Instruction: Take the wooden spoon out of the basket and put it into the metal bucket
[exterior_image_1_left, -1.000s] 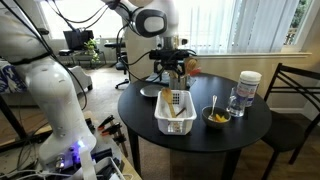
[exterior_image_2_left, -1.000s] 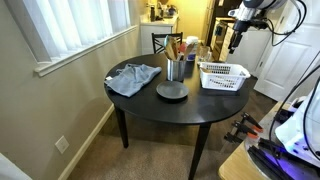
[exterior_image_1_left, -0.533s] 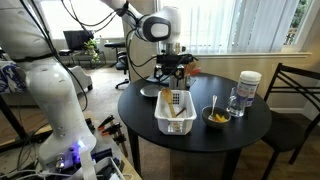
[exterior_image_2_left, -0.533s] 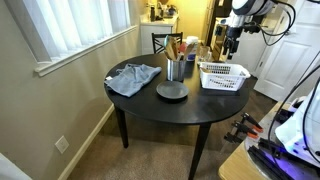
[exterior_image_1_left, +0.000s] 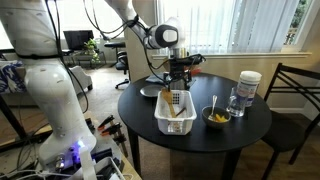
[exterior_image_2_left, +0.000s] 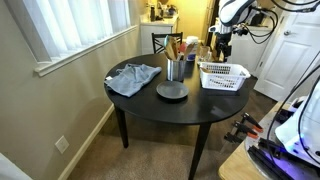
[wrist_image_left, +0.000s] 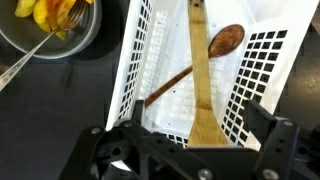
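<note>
The white basket (wrist_image_left: 262, 60) fills the wrist view and stands on the round black table in both exterior views (exterior_image_1_left: 175, 115) (exterior_image_2_left: 224, 76). The light tan wooden spatula (wrist_image_left: 200, 85) lies lengthwise in it, crossed by a dark thin utensil (wrist_image_left: 222, 42). My gripper (wrist_image_left: 190, 142) is open, its fingers apart over the wide end of the wooden spatula, touching nothing. It hangs above the basket in both exterior views (exterior_image_1_left: 179, 75) (exterior_image_2_left: 218, 47). The grey metal bucket (exterior_image_2_left: 176, 69) holds several utensils and stands beside the basket.
A small dark grey bowl with yellow food and a fork (wrist_image_left: 50, 22) (exterior_image_1_left: 215, 117) sits beside the basket. A white-lidded opaque tub (exterior_image_1_left: 247, 88) stands further off. A dark plate (exterior_image_2_left: 171, 91) and a grey cloth (exterior_image_2_left: 133, 78) lie past the bucket. A chair stands at the table.
My gripper has moved sideways from beyond the basket to over it and come down a little. It stays open. Nothing on the table has moved.
</note>
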